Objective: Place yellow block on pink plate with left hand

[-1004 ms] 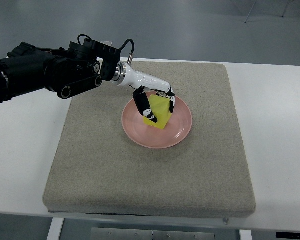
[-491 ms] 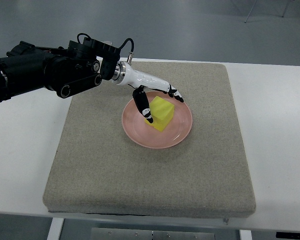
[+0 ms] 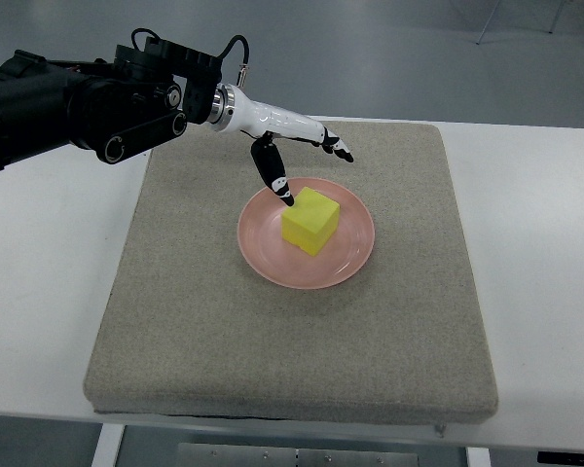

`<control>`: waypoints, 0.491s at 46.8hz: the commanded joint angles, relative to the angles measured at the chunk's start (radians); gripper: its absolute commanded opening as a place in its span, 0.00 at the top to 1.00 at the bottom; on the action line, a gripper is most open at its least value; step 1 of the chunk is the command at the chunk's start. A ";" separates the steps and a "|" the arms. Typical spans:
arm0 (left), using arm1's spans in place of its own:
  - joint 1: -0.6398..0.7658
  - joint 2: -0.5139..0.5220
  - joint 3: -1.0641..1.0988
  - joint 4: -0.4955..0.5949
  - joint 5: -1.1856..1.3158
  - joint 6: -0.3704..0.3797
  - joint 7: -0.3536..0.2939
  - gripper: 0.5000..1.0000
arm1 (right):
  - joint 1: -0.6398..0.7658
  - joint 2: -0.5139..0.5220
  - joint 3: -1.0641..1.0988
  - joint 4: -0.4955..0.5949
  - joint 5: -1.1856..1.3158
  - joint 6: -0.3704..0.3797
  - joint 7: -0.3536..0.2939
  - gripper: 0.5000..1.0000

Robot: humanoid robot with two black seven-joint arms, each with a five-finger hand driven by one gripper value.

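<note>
On pink plate (image 3: 350, 255) — yellow block (image 3: 310, 220), L hand (image 3: 290, 148) now off.

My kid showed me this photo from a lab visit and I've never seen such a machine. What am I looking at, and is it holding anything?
There is one camera, fixed above the table and looking steeply down at it. The black arm coming in from the picture's left is the robot's left arm, and it ends in a white and black left robot hand with fingers. On the white table lies a grey mat, and on the mat sits a pink plate. A yellow block rests on that plate. The hand holds nothing: its fingers are spread and it hovers above the plate's far edge, with the thumb tip near the block. The right arm is out of the picture.
</note>
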 commanded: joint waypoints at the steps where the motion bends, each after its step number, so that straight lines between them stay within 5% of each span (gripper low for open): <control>1: 0.012 0.001 0.003 0.053 -0.001 0.000 0.001 0.09 | 0.000 0.000 0.000 0.000 0.000 0.000 0.000 0.15; 14: 0.110 -0.009 0.005 0.355 -0.011 0.015 0.001 0.08 | 0.000 0.000 0.000 0.000 0.000 0.000 0.000 0.15; 23: 0.190 -0.015 -0.003 0.425 -0.034 0.183 0.001 0.06 | 0.000 0.000 0.000 0.000 0.000 0.000 0.000 0.15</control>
